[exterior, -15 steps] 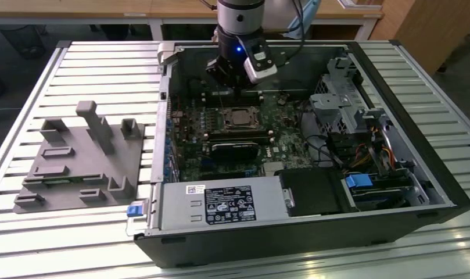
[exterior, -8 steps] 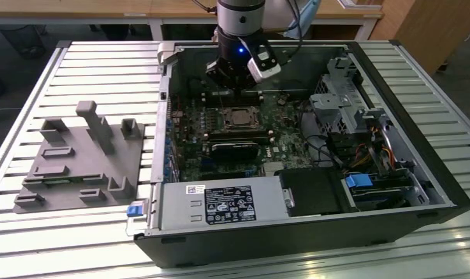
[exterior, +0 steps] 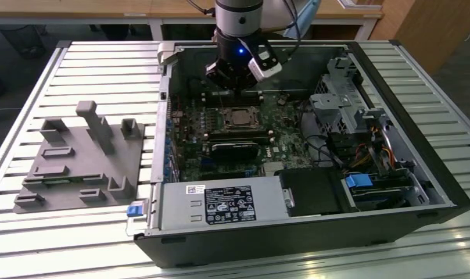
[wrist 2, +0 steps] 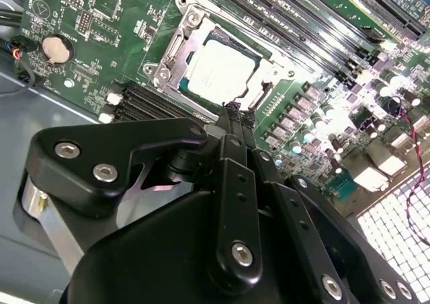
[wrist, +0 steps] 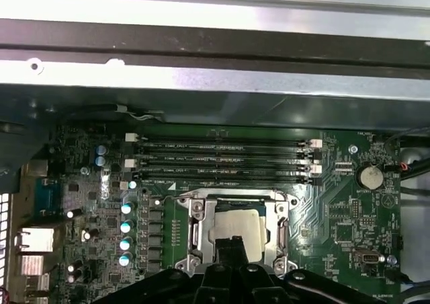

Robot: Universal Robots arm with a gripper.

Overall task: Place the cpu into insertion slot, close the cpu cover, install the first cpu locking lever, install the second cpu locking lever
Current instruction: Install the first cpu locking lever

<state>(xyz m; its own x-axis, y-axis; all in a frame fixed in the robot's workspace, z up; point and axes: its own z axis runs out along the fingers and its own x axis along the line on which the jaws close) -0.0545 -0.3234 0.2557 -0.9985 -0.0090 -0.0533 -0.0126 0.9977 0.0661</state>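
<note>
A big slatted tabletop (exterior: pixel 79 64) holds an open computer case (exterior: pixel 297 238). A grey holder tray (exterior: pixel 72 163) lies beside the case, on the exterior view's left. The robot arm (exterior: pixel 239 23) reaches down into the case, over the green motherboard (exterior: pixel 211 125).

On the board, next to the long memory slots (wrist: pixel 222 159), sits the socket. The cpu (wrist 2: pixel 222 72) is already in its slot, lying flat. Its dull metal top shows in both wrist views. The cpu cover (wrist 2: pixel 176 52), a shiny metal frame, lies flat around it, and the chip shows through the hole in the middle. So I think the first two jobs are done.

The pincer (wrist 2: pixel 235 110) hangs just over the edge of the cover. Its two thin tips look pressed together, and there is nothing between them. I cannot tell if the tips touch the metal or float just above it.

I think the work is now at the locking levers. These are thin wire bars along the sides of the frame. I cannot tell if either one is hooked down yet. This step needs a small, careful push with the closed tips. The bar is skinny and easy to slip off. Tiny parts crowd the board all around, so a slip could bump them.
</note>
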